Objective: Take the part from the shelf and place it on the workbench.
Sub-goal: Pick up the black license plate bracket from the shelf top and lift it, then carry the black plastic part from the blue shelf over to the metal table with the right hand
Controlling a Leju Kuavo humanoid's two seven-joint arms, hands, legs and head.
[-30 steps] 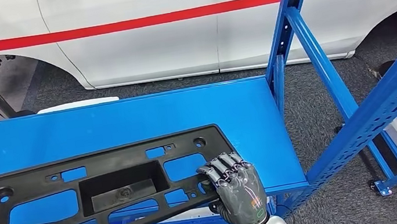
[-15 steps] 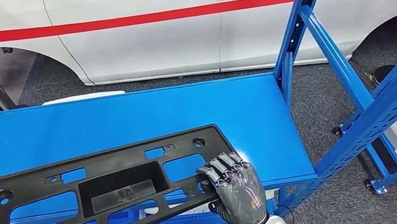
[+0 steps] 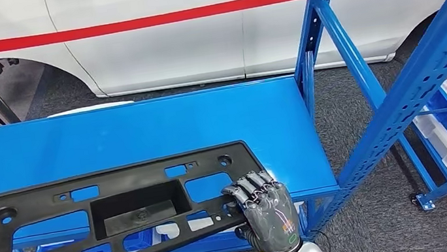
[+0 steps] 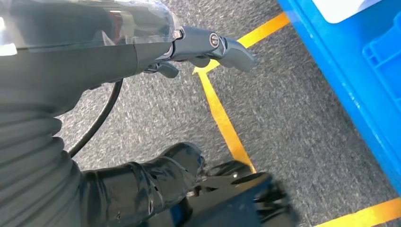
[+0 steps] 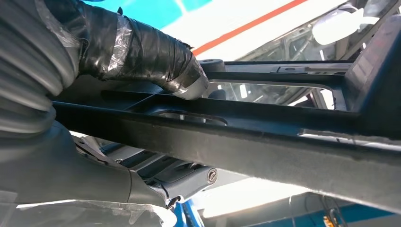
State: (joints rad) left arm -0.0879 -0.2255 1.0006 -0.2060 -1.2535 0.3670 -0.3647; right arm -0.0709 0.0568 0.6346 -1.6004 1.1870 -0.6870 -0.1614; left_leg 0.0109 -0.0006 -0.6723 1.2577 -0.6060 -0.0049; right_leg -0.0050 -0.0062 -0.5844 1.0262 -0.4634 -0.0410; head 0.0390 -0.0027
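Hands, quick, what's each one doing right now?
Left hand: open, holds nothing.
Right hand: grips the part's right end.

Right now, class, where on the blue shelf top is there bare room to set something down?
The blue metal shelf top is bare from its far edge to the long black plastic part. That part, gripped by the right hand, crowds the near edge.
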